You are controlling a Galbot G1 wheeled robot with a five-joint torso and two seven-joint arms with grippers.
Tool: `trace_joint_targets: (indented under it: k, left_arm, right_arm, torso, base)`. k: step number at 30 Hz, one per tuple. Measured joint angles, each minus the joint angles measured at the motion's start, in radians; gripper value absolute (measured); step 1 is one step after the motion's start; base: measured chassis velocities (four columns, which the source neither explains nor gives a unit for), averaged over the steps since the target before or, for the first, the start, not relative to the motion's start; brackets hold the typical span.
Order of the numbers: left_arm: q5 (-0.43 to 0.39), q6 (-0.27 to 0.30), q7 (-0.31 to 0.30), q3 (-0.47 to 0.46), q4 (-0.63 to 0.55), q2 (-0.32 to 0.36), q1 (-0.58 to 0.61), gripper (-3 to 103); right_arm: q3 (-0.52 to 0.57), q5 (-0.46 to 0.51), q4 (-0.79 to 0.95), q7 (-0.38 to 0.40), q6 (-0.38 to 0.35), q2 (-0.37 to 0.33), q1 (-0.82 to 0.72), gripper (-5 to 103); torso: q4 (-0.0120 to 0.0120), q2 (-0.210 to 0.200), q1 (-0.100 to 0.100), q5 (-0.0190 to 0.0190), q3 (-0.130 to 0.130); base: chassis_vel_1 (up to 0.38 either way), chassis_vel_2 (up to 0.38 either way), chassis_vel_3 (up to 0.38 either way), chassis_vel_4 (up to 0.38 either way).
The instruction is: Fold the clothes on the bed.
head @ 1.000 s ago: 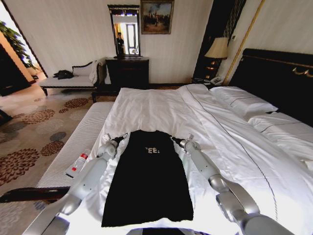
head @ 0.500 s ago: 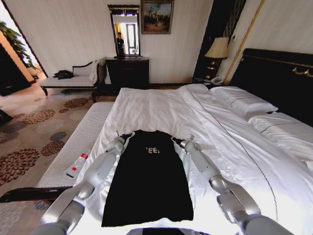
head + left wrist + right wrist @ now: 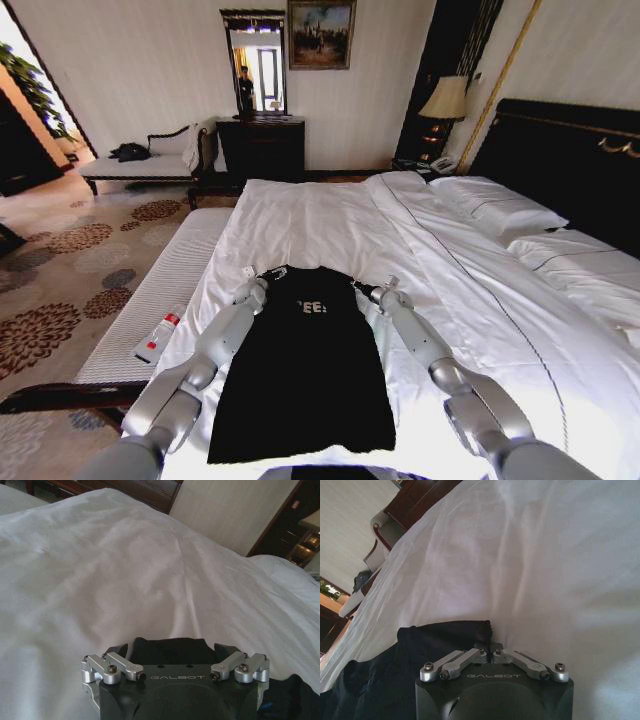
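- Now we see the black T-shirt (image 3: 305,365) lying flat on the white bed (image 3: 470,290), collar toward the far side.
- Our left gripper (image 3: 266,277) sits at the shirt's left shoulder, fingers spread wide over the fabric.
- Our right gripper (image 3: 358,287) pinches the right shoulder, fingers closed on it.

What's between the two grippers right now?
In the head view, the black T-shirt's collar end spans from the left gripper to the right gripper; nothing else lies between.
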Motion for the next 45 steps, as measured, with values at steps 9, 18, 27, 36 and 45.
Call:
trace_joint_targets:
  k: [9, 18, 27, 36, 45]
  left_arm:
    - [0.0, 0.001, 0.005, -0.004, 0.033, -0.008, -0.014, 99]
    - [0.015, 0.01, 0.006, -0.021, 0.105, -0.061, -0.04, 98]
    - [0.016, 0.02, -0.004, -0.029, 0.12, -0.058, -0.044, 74]
    - [0.017, 0.021, -0.011, -0.028, 0.118, -0.063, -0.046, 41]
    - [0.017, 0.017, -0.012, -0.026, 0.119, -0.064, -0.047, 8]
  right_arm:
    - [0.001, -0.003, -0.002, -0.002, 0.002, 0.003, 0.002, 1]
    - [-0.001, -0.003, 0.006, -0.002, 0.003, -0.008, -0.005, 1]
    - [-0.003, -0.002, 0.01, 0.0, 0.002, -0.009, -0.005, 1]
    - [-0.003, -0.003, 0.013, 0.001, 0.002, -0.008, -0.008, 1]
    - [-0.002, -0.004, 0.013, 0.0, 0.002, -0.009, -0.009, 1]
  torso:
    - [0.0002, 0.0, 0.0, -0.0001, 0.0]
    - [-0.0001, 0.0, 0.0, -0.0001, 0.0]
    - [0.0, 0.0, 0.0, -0.0001, 0.0]
    - [0.0, 0.0, 0.0, -0.0001, 0.0]
    - [-0.0001, 0.0, 0.0, -0.0002, 0.0]
  base:
    - [0.0, 0.0, 0.0, 0.0]
    - [0.0, 0.0, 0.0, 0.0]
    - [0.0, 0.0, 0.0, 0.0]
    - [0.0, 0.0, 0.0, 0.0]
    - [0.0, 0.0, 0.0, 0.0]
